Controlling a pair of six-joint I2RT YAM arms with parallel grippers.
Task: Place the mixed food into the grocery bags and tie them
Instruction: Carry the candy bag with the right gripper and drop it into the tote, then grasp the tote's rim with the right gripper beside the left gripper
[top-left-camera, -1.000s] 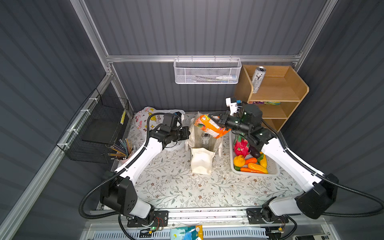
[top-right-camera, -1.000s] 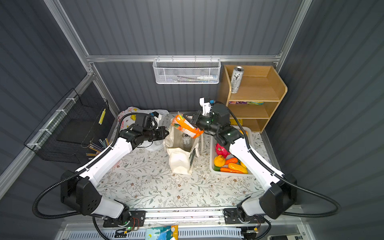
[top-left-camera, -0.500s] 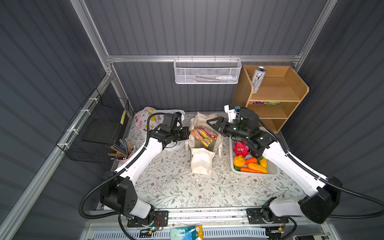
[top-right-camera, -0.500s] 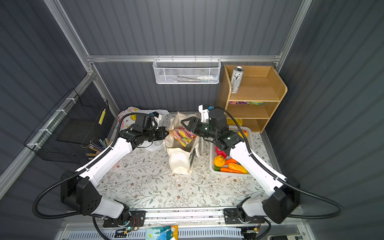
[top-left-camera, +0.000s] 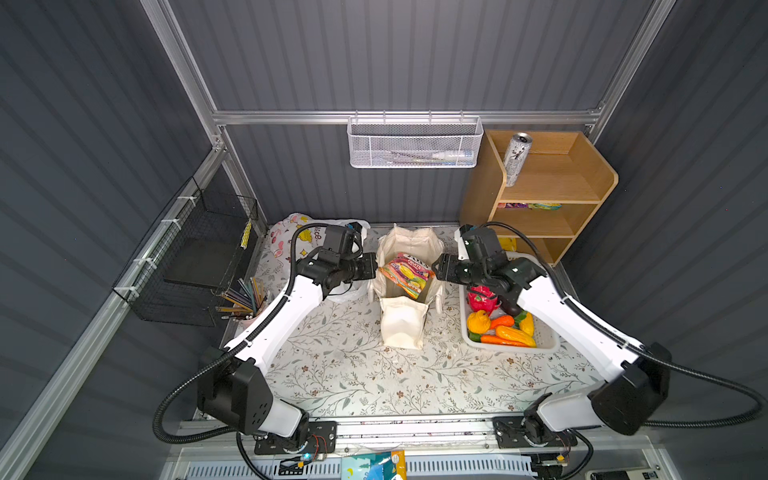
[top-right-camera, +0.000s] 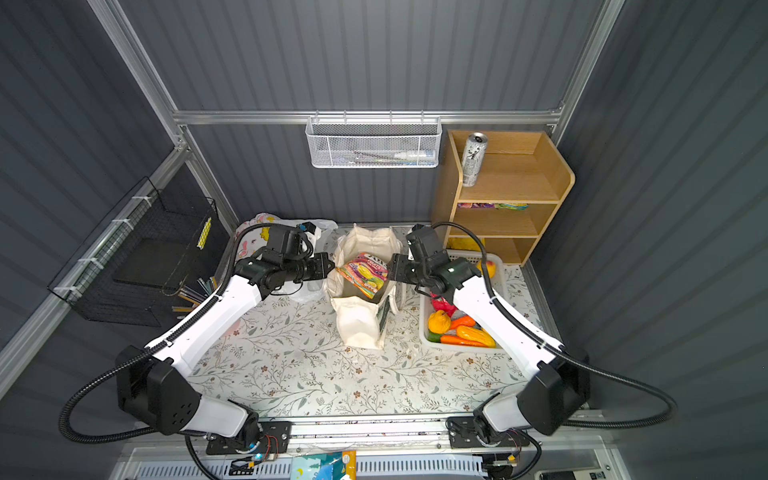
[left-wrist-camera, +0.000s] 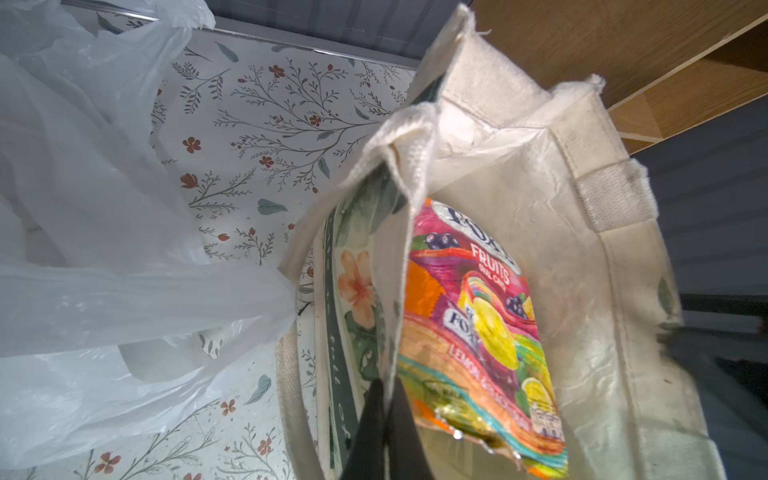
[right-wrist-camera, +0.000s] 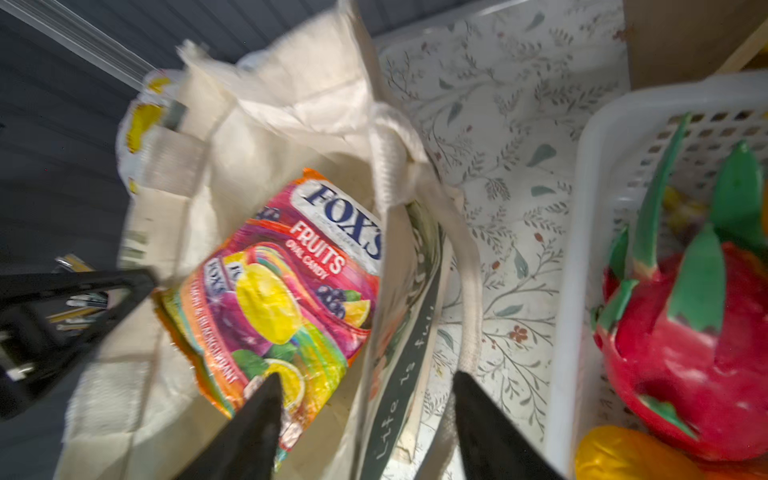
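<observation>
Candy packet (top-left-camera: 405, 274) tilted inside the open canvas tote (top-left-camera: 409, 241), mid-frame in both top views.
Left gripper (top-left-camera: 373, 268), arm reaching from lower left, pinches the tote's left rim; right gripper (top-left-camera: 437, 266), from lower right, jaws apart at the right rim.

Landmark: cream canvas tote (right-wrist-camera: 291, 104), upright, mouth open.
Inside the tote: candy packet (right-wrist-camera: 282, 291), tilted, lettered FOX'S FRUITS OVAL CANDY.
At the tote's near wall: right end effector (right-wrist-camera: 365, 432), jaws apart and straddling the wall, one finger over the packet's lower corner, the other outside the tote.
At the tote's opposite rim: left end effector (right-wrist-camera: 124, 286).
Beside the tote, apart from it on the floral surface (right-wrist-camera: 519, 166): white slotted basket (right-wrist-camera: 582, 249) holding a dragon fruit (right-wrist-camera: 698, 353) and a yellow fruit (right-wrist-camera: 623, 461).
</observation>
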